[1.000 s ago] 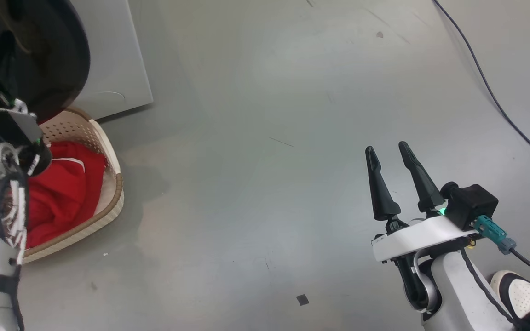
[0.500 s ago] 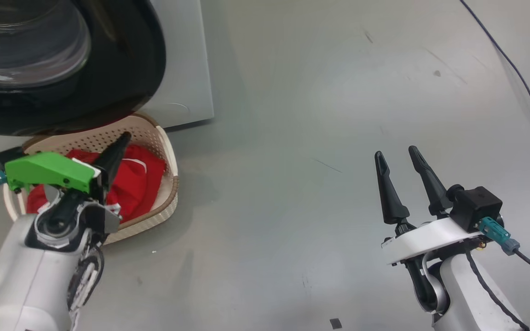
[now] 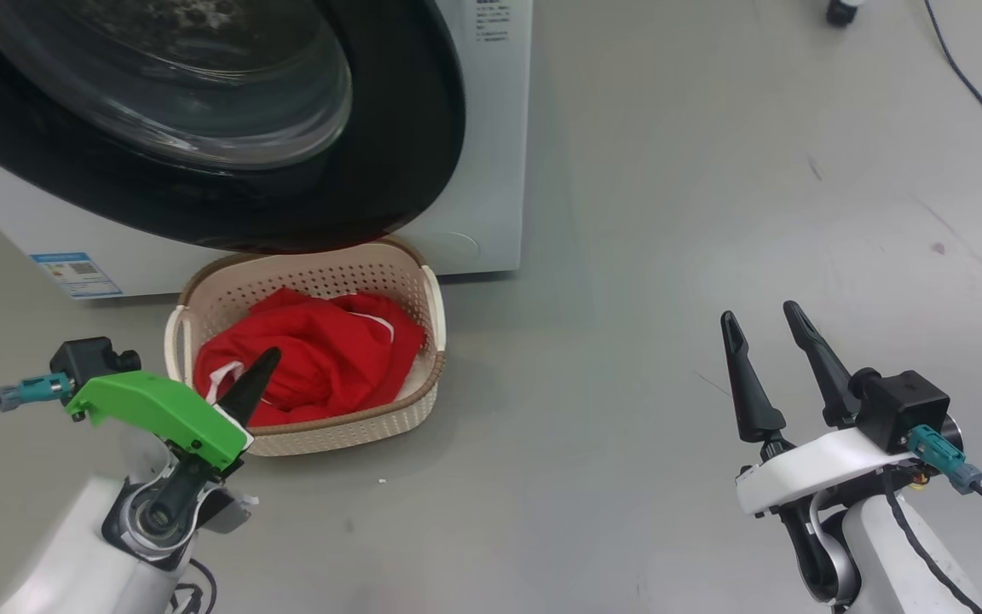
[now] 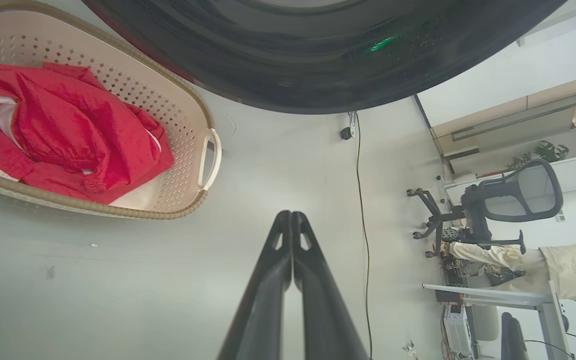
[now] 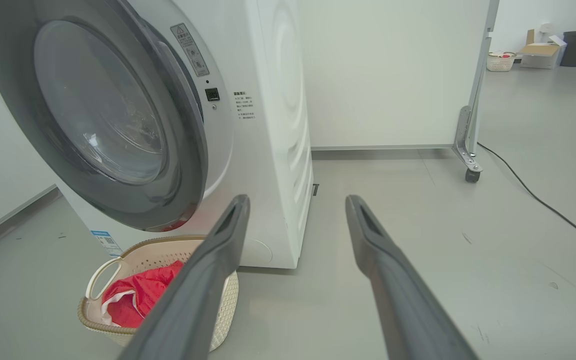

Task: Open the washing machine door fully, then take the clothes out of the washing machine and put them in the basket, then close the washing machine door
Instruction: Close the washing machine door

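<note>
The washing machine stands at the upper left, its door with black rim and glass bowl lying near the front; I cannot tell if it is latched. The cream basket sits on the floor just under the door, with the red clothes heaped inside. My left gripper is shut on nothing, low in front of the basket's near left corner. In the left wrist view its fingertips are pressed together, right of the basket. My right gripper stands open and empty over bare floor at the right.
A blue label marks the washer's lower front. A dark cable runs along the floor at the far right. A white partition on a caster stands behind the washer. An office chair and desk stand farther off.
The head camera has swung, bringing washer and basket toward the middle. My left arm has moved back from beside the door to before the basket, still shut. The right gripper stays open.
</note>
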Motion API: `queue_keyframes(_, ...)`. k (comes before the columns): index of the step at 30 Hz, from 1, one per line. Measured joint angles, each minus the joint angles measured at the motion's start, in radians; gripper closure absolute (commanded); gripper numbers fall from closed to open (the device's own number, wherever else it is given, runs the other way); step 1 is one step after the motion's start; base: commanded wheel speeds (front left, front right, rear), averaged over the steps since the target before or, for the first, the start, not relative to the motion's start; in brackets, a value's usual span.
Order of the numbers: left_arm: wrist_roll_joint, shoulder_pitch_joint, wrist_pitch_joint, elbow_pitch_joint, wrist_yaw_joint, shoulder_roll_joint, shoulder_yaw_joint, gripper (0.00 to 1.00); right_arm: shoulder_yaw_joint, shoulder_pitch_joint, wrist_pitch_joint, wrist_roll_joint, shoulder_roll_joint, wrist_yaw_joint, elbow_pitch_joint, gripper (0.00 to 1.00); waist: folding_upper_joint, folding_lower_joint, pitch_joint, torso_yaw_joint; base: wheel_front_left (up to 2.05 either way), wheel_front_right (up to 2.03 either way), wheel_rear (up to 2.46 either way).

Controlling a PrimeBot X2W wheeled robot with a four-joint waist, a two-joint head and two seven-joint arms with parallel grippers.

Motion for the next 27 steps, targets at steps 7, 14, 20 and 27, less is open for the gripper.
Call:
queue_keyframes(7, 0.115, 0.042, -0.123, -0.034, -0.006, 0.039, -0.019, 1.00, -0.004, 0.028, 0.000, 0.000, -0.002, 0.000, -0.003, 0.00, 0.0000, 0.0000, -0.048, 0.091, 0.00, 0.00, 0.00)
queue_keyframes(14, 0.179, 0.090, -0.243, -0.067, -0.007, 0.043, -0.004, 1.00, -0.008, 0.050, 0.000, 0.001, -0.002, 0.000, -0.004, 0.00, 0.0000, 0.0000, -0.090, 0.159, 0.00, 0.00, 0.00)
queue_keyframes(20, 0.281, 0.117, -0.357, -0.102, -0.007, 0.081, -0.004, 1.00, 0.004, 0.058, 0.000, 0.001, 0.000, 0.000, -0.007, 0.00, 0.0000, 0.0000, -0.120, 0.193, 0.00, 0.00, 0.00)
queue_keyframes(27, 0.430, 0.139, -0.457, -0.143, -0.008, 0.127, -0.034, 1.00, 0.010, 0.060, 0.000, 0.002, -0.001, 0.000, -0.011, 0.00, 0.0000, 0.0000, -0.135, 0.207, 0.00, 0.00, 0.00)
